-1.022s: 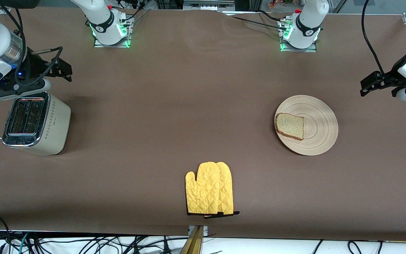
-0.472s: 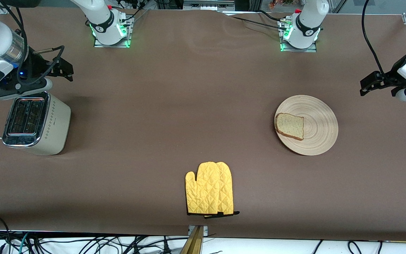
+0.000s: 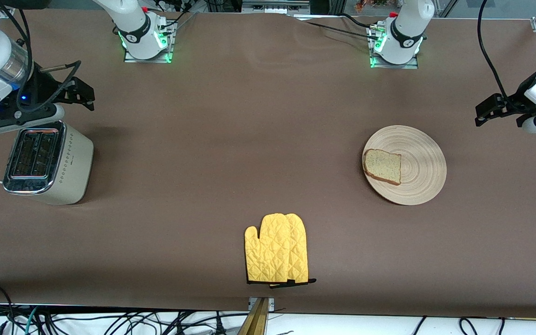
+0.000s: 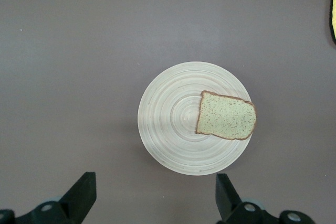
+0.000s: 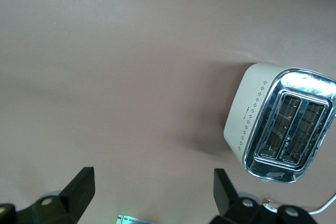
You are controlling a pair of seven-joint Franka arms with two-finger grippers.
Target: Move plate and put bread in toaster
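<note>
Both grippers gape empty, left gripper point(image 3: 498, 110) idle near plate point(image 3: 419, 172) with bread point(image 3: 383, 166), right gripper point(image 3: 79, 92) drifting slightly sideways above toaster point(image 3: 44, 163); nothing started.

Left pincer point(image 4: 152, 203) and right pincer point(image 5: 152, 200) hang high, fingers spread.

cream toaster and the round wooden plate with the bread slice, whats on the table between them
Only bare brown tablecloth lies between the cream-beige chrome-topped toaster and the round light-wood plate, as the front view shows; the yellow quilted oven mitt lies nearer the front camera.
</note>
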